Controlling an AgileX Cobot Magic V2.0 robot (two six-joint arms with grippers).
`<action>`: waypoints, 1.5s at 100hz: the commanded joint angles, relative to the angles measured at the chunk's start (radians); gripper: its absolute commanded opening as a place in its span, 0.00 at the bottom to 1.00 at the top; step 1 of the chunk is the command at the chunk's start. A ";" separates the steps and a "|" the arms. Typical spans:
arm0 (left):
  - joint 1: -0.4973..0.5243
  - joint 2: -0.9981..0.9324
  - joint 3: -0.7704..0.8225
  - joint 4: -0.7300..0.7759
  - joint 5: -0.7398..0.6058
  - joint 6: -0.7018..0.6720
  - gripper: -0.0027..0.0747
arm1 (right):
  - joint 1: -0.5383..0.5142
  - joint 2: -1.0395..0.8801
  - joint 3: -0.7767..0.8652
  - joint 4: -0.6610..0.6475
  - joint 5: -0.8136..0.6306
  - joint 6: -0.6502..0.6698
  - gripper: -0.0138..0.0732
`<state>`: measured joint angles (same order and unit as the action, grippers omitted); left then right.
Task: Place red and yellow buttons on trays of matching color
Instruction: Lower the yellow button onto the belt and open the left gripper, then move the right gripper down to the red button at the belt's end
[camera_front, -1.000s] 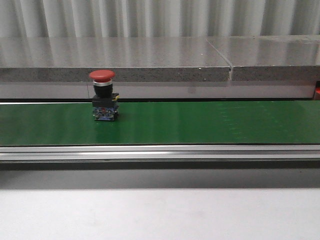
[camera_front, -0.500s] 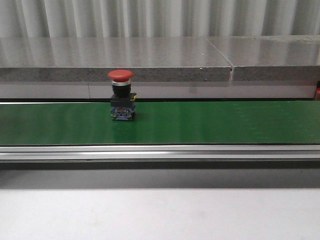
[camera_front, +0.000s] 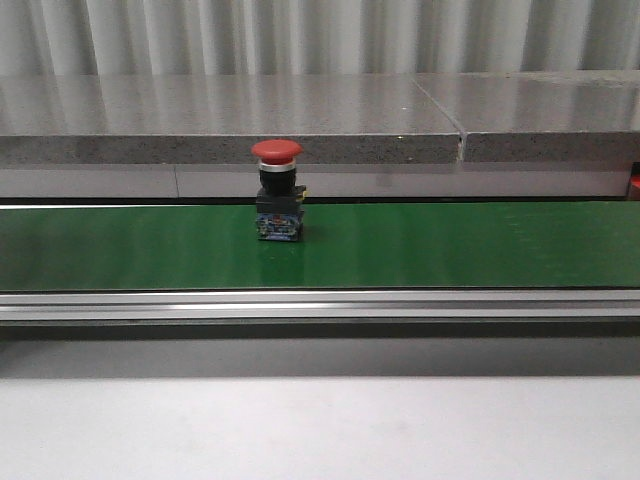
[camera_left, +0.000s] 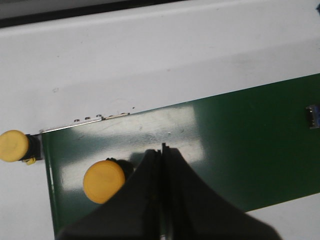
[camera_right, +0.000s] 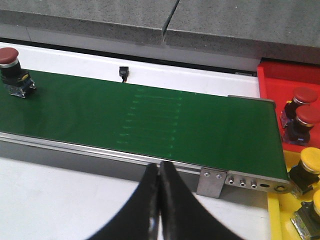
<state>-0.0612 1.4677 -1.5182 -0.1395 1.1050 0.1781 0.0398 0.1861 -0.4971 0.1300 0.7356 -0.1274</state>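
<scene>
**A:** Front view first, left to right: green belt (camera_front: 450, 245) runs the whole width, and one red button (camera_front: 277, 190) stands upright on it, a bit left of centre, near the far edge. No arms in that shot. What do the wrist cams give you?

**B:** Left wrist cam: left gripper (camera_left: 162, 150) is pinched fully closed, fingers (camera_left: 145, 190) pressed together, nothing between them. It hangs over the belt's end. One yellow button (camera_left: 104, 180) sits on the belt just beside the fingers, and another yellow one (camera_left: 13, 145) is off the belt's end, touching its edge or close to it, can't tell which.

**A:** And the right side?

**B:** Right gripper (camera_right: 159, 170) is also closed tight and empty, near the belt's front rail. Same red button shows far off on the belt. Past the belt's end there's a red tray (camera_right: 280, 80) with two red buttons (camera_right: 300, 112) in it, and a yellow tray (camera_right: 282, 220) with two yellow ones (camera_right: 311, 170).
</scene>
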 joint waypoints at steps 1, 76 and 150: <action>-0.043 -0.085 0.009 -0.017 -0.081 0.004 0.01 | 0.001 0.009 -0.024 0.003 -0.072 -0.010 0.14; -0.107 -0.673 0.607 -0.048 -0.336 0.019 0.01 | 0.001 0.009 -0.024 0.005 -0.103 -0.007 0.14; -0.107 -0.921 0.802 -0.063 -0.338 0.019 0.01 | 0.102 0.496 -0.303 0.004 -0.152 -0.003 0.20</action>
<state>-0.1583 0.5428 -0.6909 -0.1811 0.8447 0.1963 0.1208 0.5853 -0.7120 0.1355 0.6485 -0.1274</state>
